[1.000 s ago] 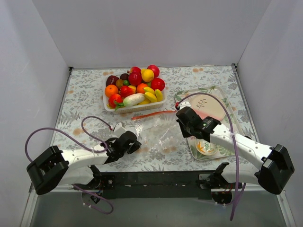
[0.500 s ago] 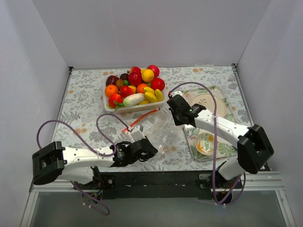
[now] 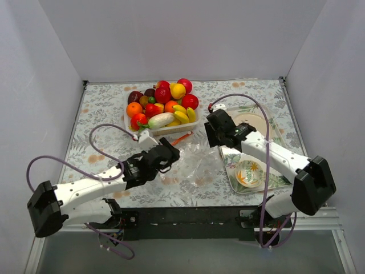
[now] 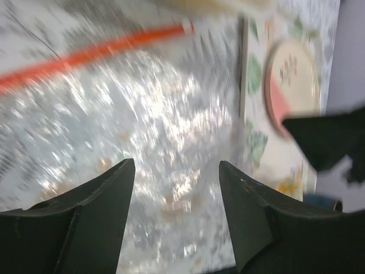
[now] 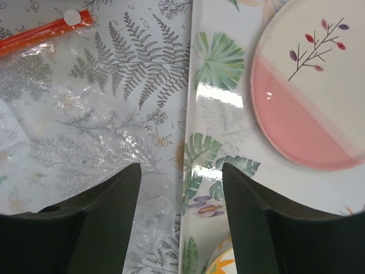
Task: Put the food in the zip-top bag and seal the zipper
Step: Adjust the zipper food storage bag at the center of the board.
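Over the bag [image 3: 197, 162], left jaws gape empty; right jaws, also spread, hang above bag and tray [image 5: 219, 128].

We are holding left gripper [image 4: 177, 220] spread over zip-top bag [image 4: 154, 123] | zipper [image 4: 97, 52] blurring along top | plate [image 4: 292, 80] lying at right

Top view: bright, even, soft light, faint shadows. Left wrist view: heavy motion blur, glare sparkling on zip-top bag [image 4: 154, 131]. Right wrist view: sharp, glare patch on tray [image 5: 219, 98].
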`<act>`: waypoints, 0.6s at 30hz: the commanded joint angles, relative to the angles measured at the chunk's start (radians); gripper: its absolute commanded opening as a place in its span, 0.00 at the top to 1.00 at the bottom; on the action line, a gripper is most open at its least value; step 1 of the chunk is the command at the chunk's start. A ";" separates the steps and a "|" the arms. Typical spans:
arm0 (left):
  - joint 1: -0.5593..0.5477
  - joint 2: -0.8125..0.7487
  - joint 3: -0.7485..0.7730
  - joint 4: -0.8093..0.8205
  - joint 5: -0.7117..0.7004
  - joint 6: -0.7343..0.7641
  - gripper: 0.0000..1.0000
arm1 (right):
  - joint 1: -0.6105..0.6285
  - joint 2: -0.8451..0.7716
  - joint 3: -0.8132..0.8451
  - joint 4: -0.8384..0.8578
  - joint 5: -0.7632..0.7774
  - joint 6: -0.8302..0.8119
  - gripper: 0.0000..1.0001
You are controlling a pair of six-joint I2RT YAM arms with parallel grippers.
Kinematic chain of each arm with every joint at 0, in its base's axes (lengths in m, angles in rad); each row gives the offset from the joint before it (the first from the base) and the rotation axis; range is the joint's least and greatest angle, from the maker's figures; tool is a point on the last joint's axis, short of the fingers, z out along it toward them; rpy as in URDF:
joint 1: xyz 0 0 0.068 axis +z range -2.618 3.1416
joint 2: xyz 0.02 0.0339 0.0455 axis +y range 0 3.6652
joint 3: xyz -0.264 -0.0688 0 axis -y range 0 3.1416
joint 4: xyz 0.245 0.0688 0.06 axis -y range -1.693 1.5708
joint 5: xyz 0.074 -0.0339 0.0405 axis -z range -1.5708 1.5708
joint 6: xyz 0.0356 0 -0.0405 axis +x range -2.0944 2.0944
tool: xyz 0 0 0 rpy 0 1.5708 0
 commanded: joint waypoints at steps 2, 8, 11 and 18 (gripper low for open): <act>0.243 -0.104 -0.094 -0.064 -0.126 0.106 0.53 | 0.009 -0.137 -0.100 -0.014 -0.028 0.060 0.31; 0.423 0.019 -0.169 0.190 -0.038 0.172 0.61 | 0.065 -0.259 -0.227 0.049 -0.146 0.129 0.29; 0.453 0.076 -0.172 0.273 -0.051 0.213 0.65 | 0.099 -0.302 -0.296 0.095 -0.188 0.178 0.29; 0.480 0.224 -0.160 0.353 -0.022 0.279 0.82 | 0.154 -0.357 -0.428 0.156 -0.194 0.273 0.29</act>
